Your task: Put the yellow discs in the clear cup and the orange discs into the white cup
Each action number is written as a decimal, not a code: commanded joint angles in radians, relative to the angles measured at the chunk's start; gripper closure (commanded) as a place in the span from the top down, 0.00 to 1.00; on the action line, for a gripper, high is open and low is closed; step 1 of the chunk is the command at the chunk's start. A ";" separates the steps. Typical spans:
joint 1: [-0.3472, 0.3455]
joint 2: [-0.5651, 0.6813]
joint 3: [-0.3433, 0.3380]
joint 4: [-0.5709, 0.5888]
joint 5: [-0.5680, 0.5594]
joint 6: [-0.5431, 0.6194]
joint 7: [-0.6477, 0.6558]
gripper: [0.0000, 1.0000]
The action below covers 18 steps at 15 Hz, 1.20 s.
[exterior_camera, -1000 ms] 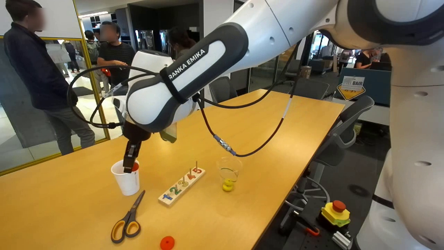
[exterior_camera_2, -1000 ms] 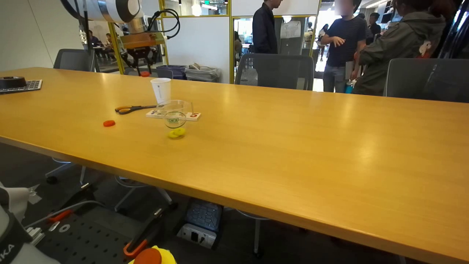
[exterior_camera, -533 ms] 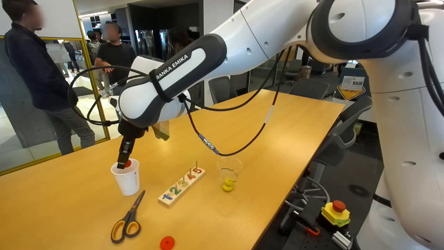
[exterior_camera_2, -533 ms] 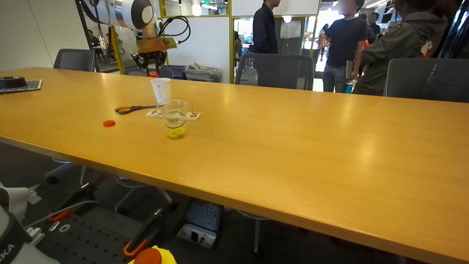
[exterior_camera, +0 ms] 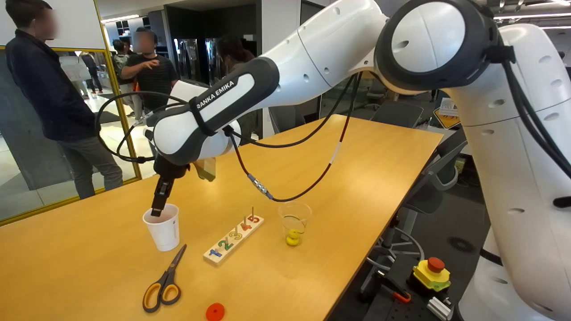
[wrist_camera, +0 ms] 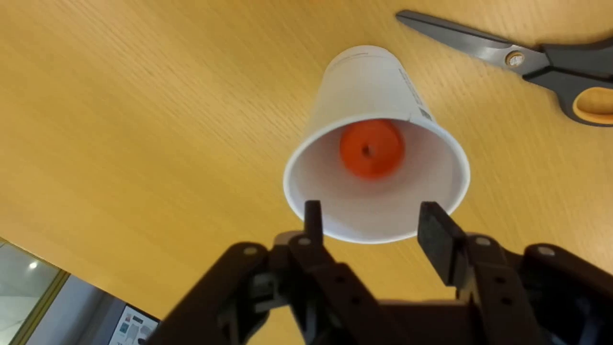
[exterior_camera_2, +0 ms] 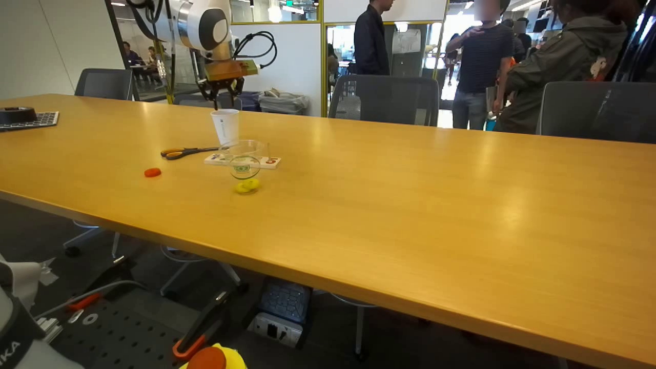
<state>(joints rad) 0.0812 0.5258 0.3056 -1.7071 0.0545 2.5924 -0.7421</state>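
The white cup [exterior_camera: 164, 234] stands upright on the table in both exterior views [exterior_camera_2: 226, 128]. In the wrist view an orange disc [wrist_camera: 372, 148] is inside the white cup [wrist_camera: 364, 86]. My gripper [wrist_camera: 372, 205] is open and empty; its fingertips are at the cup's mouth, as an exterior view also shows [exterior_camera: 156, 212]. Another orange disc [exterior_camera: 215, 311] lies on the table near the scissors, also in the other exterior angle [exterior_camera_2: 152, 172]. The clear cup [exterior_camera: 295, 215] stands upright with yellow discs [exterior_camera: 292, 238] at its bottom; both exterior views show it [exterior_camera_2: 245, 148].
Scissors [exterior_camera: 163, 283] with yellow-lined handles lie beside the white cup. A wooden number strip [exterior_camera: 234, 239] with upright pegs lies between the two cups. A black roll [exterior_camera_2: 18, 115] on a checkered board [exterior_camera_2: 47, 120] is at the table's far end. People stand beyond the table.
My gripper has moved over the white cup and opened. The orange disc it held between its fingers has been let go into the cup.
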 commanded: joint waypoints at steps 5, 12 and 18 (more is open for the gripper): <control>0.037 -0.088 -0.058 -0.015 -0.058 -0.085 0.147 1.00; 0.071 -0.286 -0.073 -0.224 -0.135 -0.234 0.344 1.00; 0.092 -0.402 -0.030 -0.438 -0.062 -0.269 0.334 1.00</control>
<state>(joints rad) 0.1566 0.2035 0.2621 -2.0398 -0.0474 2.3333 -0.4096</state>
